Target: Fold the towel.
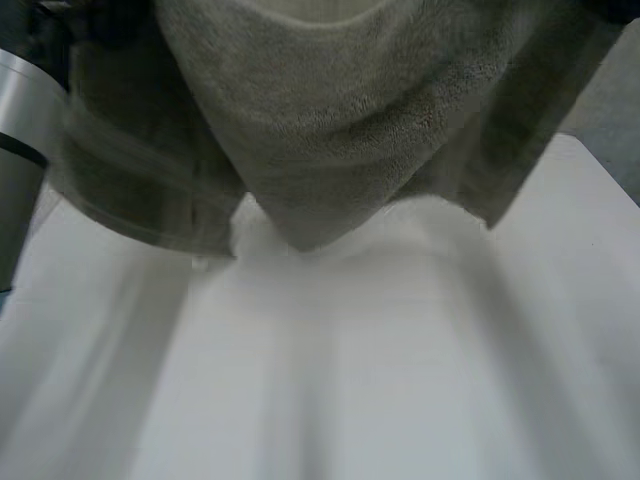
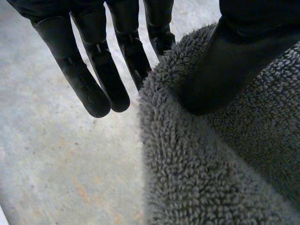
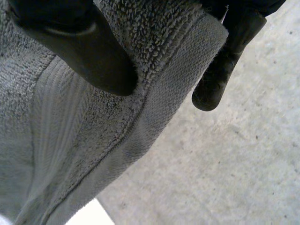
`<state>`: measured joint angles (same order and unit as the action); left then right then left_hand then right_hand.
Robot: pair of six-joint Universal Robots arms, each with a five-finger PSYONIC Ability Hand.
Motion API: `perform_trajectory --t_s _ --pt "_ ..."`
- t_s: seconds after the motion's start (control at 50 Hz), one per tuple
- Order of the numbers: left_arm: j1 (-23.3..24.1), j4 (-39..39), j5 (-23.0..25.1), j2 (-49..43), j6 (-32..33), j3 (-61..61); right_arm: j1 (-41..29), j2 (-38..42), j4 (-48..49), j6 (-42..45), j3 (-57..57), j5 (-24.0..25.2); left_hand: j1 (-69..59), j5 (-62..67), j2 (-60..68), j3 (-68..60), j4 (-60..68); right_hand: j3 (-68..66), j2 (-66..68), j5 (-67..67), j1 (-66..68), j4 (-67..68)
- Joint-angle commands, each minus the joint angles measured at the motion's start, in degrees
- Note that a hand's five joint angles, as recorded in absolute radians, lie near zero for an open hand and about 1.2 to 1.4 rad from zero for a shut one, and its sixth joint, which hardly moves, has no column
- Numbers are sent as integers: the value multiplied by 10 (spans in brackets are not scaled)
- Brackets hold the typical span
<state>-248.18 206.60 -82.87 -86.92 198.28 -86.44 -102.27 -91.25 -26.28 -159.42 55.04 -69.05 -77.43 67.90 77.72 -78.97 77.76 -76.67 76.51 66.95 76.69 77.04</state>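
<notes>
The towel (image 1: 330, 130), grey and looped, hangs close under the head camera, raised off the white counter (image 1: 330, 390). Its long axis runs side to side across that view, and the middle sags into a blunt V pointing down at the counter; I cannot tell whether that tip touches the surface. The grey left arm (image 1: 20, 130) stands just beside the towel's left part. In the left wrist view, the left hand (image 2: 225, 61) pinches the towel (image 2: 211, 178) near its edge: the thumb presses on the pile, some of the fingers (image 2: 93, 84) hang straight and free beside the cloth, and the others pass behind it. In the right wrist view, the right hand (image 3: 89, 51) pinches the towel (image 3: 70, 140) at its hemmed edge, thumb on the face and a finger behind the hem. A ribbed band and a stitched hem run away from this hand. Beyond lies the speckled grey floor (image 3: 225, 164).
</notes>
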Motion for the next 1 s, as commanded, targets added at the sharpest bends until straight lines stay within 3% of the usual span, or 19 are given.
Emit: perform_trajectory --t_s 0.02,0.16,0.3,0.44,0.58,0.66,0.72,0.86,1.0 --pt "-47 -55 4 10 5 -13 5 93 -94 35 -92 -6 -26 21 23 -10 22 -33 35 31 33 30" --pt "-85 -87 26 -54 12 -47 0 170 -98 65 -83 -12 -26 21 23 -10 22 -33 35 31 33 30" --pt "-99 -87 61 -170 74 -35 -6 255 -91 74 -86 -13 -26 21 23 -10 22 -33 35 31 33 30" --pt "-94 -84 54 -250 124 75 -57 344 -6 68 -183 -71 -26 21 23 -10 22 -33 35 31 33 30" --pt "-75 -78 46 -281 120 247 -76 350 117 30 -297 -99 -26 21 23 -10 22 -33 35 31 33 30" --pt "-57 -37 -1 -273 116 353 -67 300 237 -61 -331 -110 -26 21 23 -10 22 -33 35 31 33 30" --pt "-55 18 -38 -261 116 380 -60 267 269 -104 -334 -102 -26 21 23 -10 22 -33 35 31 33 30" --pt "-55 91 -50 -221 118 327 -55 265 229 -117 -315 -79 -26 21 23 -10 22 -33 35 31 33 30" --pt "-58 117 -27 -198 121 148 -46 267 183 -85 -207 -31 -26 21 23 -10 22 -33 35 31 33 30"
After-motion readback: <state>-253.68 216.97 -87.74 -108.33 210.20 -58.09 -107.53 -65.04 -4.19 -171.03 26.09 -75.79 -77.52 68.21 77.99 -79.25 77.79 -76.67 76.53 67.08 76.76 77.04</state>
